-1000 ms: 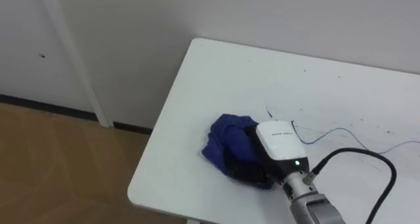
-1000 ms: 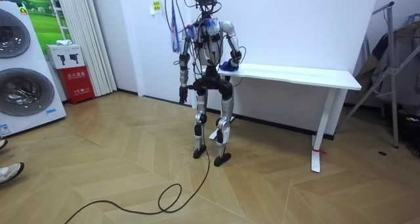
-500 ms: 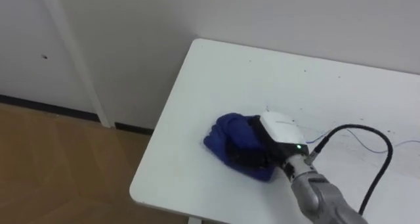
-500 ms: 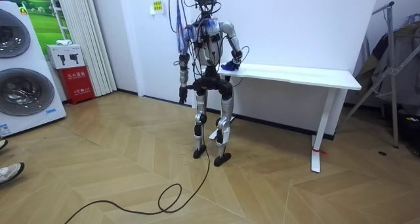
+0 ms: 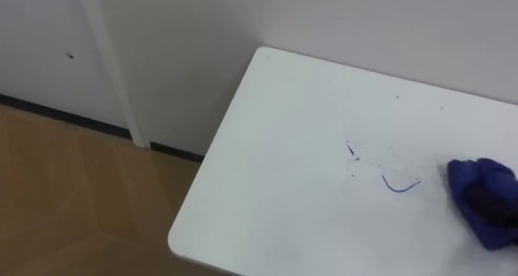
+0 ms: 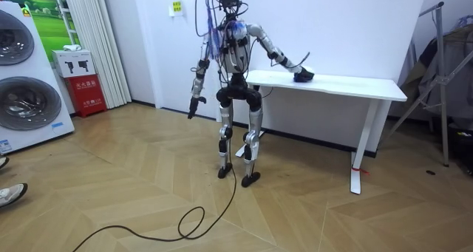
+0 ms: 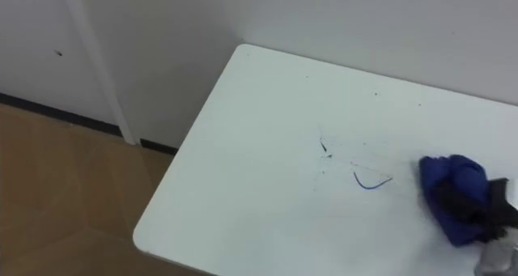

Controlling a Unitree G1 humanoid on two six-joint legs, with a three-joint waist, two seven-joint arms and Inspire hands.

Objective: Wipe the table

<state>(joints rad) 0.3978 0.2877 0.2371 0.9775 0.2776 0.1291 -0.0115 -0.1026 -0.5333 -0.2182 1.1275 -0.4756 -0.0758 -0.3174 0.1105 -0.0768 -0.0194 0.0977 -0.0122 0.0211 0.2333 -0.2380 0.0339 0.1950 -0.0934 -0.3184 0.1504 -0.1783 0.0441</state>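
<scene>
your right hand (image 7: pixel 479 209) is clamping the blue cloth (image 7: pixel 447 181) on the tabletop (image 7: pixel 259 146), beside pen marks (image 7: pixel 370 181).

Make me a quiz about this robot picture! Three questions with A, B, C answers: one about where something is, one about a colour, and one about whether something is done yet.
1. Where is the blue cloth?
A. On a chair
B. On the white table, right of the pen marks
C. In a bucket

2. What colour is the curved pen line?
A. Red
B. Green
C. Blue

3. How are the pen marks now?
A. In plain sight, not wiped off
B. All wiped off
C. Hidden under the cloth

Answers:
1 B: the cloth lies on the table under the right robot hand, to the right of the marks.
2 C: the line is blue, like the cloth.
3 A: the marks show bare on the table, apart from the cloth.
</scene>
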